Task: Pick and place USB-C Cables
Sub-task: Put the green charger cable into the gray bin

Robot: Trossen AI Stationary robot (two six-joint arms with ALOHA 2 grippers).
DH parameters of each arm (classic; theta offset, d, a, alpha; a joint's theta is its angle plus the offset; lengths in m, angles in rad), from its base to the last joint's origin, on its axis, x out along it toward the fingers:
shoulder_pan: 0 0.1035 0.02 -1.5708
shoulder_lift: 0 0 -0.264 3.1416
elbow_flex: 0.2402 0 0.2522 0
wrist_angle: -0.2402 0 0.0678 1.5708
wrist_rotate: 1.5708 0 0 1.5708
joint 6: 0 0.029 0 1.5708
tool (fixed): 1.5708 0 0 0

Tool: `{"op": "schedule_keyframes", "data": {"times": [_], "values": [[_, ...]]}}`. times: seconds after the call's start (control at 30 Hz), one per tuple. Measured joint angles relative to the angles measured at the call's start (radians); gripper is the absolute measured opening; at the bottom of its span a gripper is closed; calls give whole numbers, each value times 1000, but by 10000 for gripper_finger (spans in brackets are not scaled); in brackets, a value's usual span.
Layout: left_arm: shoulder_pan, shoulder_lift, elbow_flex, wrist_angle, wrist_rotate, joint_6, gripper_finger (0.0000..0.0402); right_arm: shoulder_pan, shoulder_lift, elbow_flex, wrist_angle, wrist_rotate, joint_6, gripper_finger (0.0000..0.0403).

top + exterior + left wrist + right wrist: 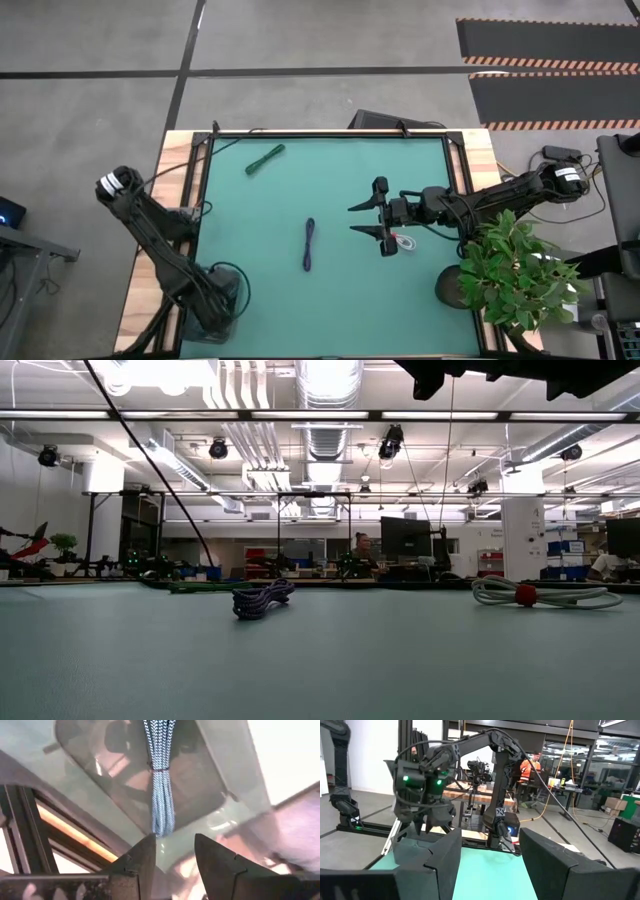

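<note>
On the green mat (330, 200), the right gripper (367, 219) hangs partly open, empty, above a white cable (403, 241).

1. This is a robotics lab or workshop.
2. Bare ducts (325, 390) and strip lights run across the ceiling.
3. Workbenches with monitors (405, 538) fill the background.
4. Striped floor mats (548, 40) lie on concrete beside the green table (330, 290).

A teal-green cable bundle (265, 159) is lying far left; a purple-navy bundle (309, 245) is lying mid-bench; a white bundle with red tie (545, 595) is lying right.
</note>
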Motion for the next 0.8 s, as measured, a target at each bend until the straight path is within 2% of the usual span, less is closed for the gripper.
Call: {"op": "schedule_keyframes", "data": {"times": [0.13, 0.3, 0.57, 0.8], "values": [[0, -52, 0, 0, -62, -55, 121, 0, 0, 0, 0, 0, 0, 192], [28, -105, 3, 2, -238, -45, 121, 0, 0, 0, 0, 14, -1, 192], [187, -140, 32, 34, -513, 208, 121, 0, 0, 0, -2, 28, -23, 192], [426, -122, 31, 36, -583, 504, 121, 0, 0, 0, -2, 30, -34, 192]]}}
